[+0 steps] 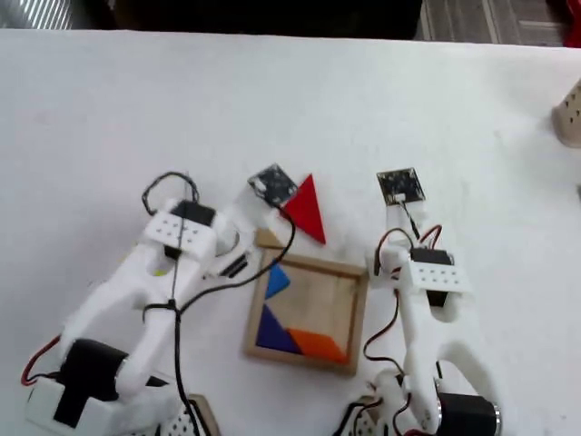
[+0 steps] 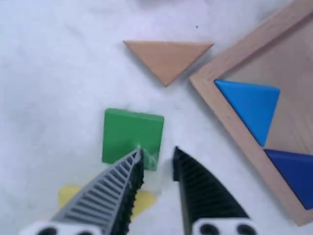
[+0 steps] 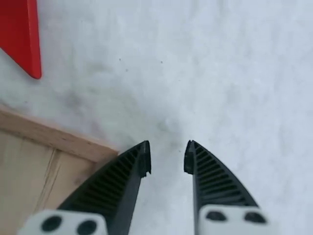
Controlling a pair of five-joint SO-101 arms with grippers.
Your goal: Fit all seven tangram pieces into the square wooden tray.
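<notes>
Nearest, around 6 o'clock on the white table [image 1: 381, 109]: the square wooden tray [image 1: 318, 264], holding an orange piece [image 1: 320, 343] at its 5 o'clock, a dark blue triangle [image 1: 272, 331] at 7 and a light blue triangle [image 1: 275, 280] at 10. Just outside the tray's 10 o'clock: the left gripper [image 2: 157, 161], parted only a sliver, clasping nothing, touching a corner of the green square [image 2: 133, 134] with the grey fingertip [image 2: 132, 165] and overhanging part of a yellow piece [image 2: 68, 195]. Slightly farther, at 11 o'clock just beside the rim: a tan triangle [image 2: 167, 56]. Off the tray's 1 o'clock corner: the right gripper [image 3: 167, 156], narrowly open, empty, above bare table. Farthest, at 12 o'clock, apart from the tray: the red triangle [image 1: 306, 209], flat on the table.
</notes>
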